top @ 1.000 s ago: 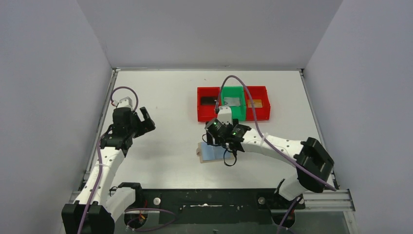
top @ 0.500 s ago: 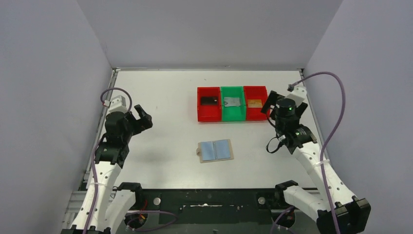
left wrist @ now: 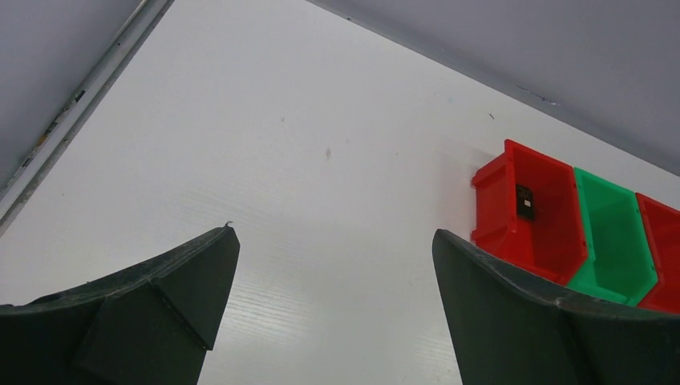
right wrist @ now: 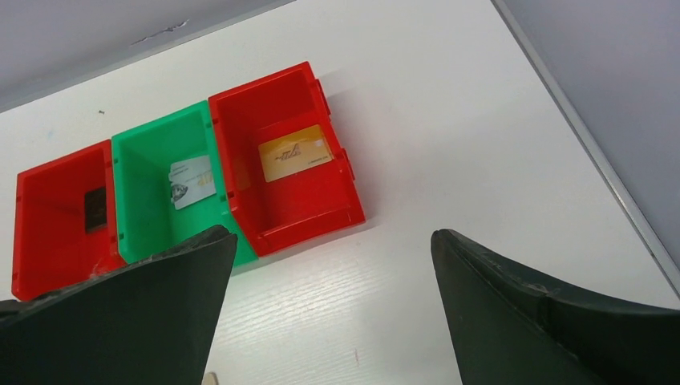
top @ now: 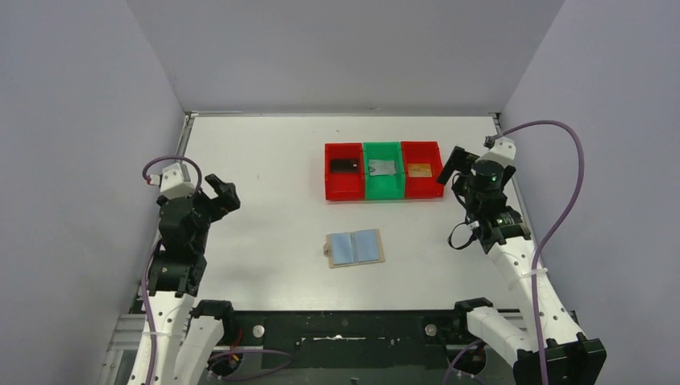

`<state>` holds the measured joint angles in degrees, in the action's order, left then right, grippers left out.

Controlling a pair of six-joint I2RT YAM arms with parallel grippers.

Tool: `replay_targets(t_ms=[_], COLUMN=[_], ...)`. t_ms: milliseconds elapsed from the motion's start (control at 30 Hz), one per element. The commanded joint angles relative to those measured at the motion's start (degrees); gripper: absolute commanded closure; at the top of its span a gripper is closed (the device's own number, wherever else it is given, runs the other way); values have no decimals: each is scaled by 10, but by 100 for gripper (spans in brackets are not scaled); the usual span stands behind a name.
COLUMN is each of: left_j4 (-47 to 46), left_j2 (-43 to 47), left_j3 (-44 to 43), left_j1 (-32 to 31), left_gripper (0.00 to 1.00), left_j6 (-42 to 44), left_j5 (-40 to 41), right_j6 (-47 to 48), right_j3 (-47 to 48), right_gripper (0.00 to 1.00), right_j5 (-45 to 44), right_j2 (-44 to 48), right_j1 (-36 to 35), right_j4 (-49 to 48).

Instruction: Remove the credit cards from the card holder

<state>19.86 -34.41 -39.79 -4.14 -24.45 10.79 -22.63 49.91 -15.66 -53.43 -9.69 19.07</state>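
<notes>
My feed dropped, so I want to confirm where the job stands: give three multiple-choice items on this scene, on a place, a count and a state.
1. The gold card lies: A. outside the bins; B. in the right-hand red bin; C. between gripper fingers.
2. How many bins hold a card? A. one; B. two; C. three.
3. The card holder is: A. folded shut; B. open flat, no card showing on it; C. lifted in the air.
Answers:
1 B, the right wrist view shows it on that bin's floor.
2 C, black card in the left red bin, silver card in the green bin, gold in the third.
3 B, its pale blue inside faces up.
</notes>
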Motion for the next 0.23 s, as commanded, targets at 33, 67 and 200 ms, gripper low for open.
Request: replay_targets(t_ms=[33,67,200], left_j4=[-45,-48,-49], left_j2=[8,8,2], left_j3=[1,3,0], left_j1=[2,3,11], left_gripper=[6,6,6], left_j6=[17,19,23], left_j5=[3,-2,-9], right_j6=[34,38,47], right_j3=[0,2,4], right_gripper=[2,2,2], right_j5=[35,35,36], right_j2=[-11,-11,-12], right_j1=[-1,-2,-4], right_j4=[-42,-42,-44])
